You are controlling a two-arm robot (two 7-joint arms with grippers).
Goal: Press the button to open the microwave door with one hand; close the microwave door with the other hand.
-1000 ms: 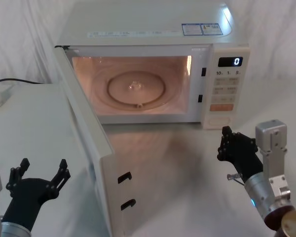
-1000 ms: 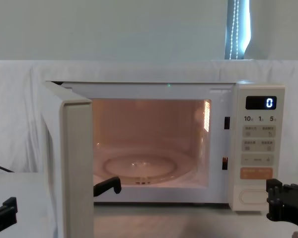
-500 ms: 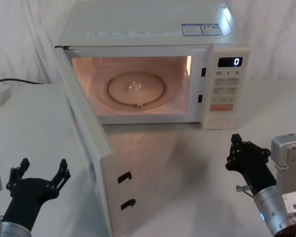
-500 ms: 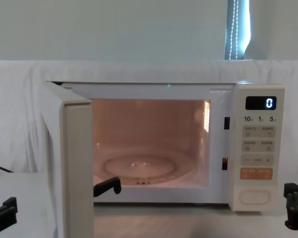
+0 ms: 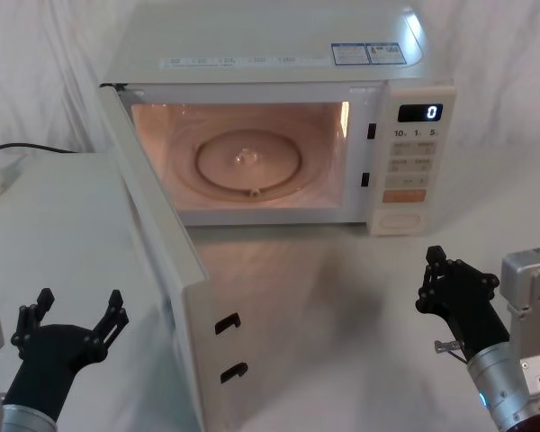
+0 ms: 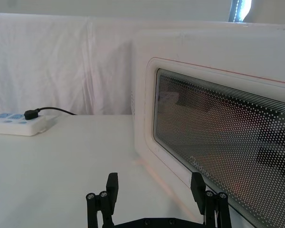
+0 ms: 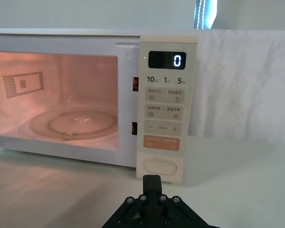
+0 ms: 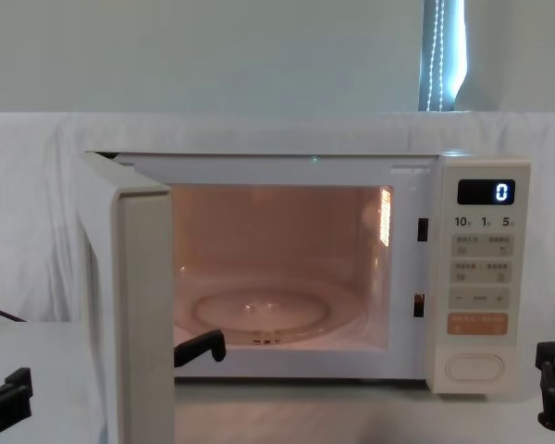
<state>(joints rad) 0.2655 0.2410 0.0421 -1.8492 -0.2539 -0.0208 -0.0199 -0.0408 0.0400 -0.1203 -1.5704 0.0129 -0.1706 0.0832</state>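
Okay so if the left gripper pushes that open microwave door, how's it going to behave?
The microwave door looks like a stiff panel hinged at the oven's left edge, so it should swing shut rather than flex. Its glass window suggests some weight. The left gripper, open beside its outer face, would probably do best pushing near the free edge.

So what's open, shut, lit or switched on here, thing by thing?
microwave door: swung wide open.
oven cavity: lit inside, with its glass turntable.
display: on, reads 0.
button: untouched.
left gripper: open, outside the door.
right gripper: shut, apart from the button.
power strip: one plug in.
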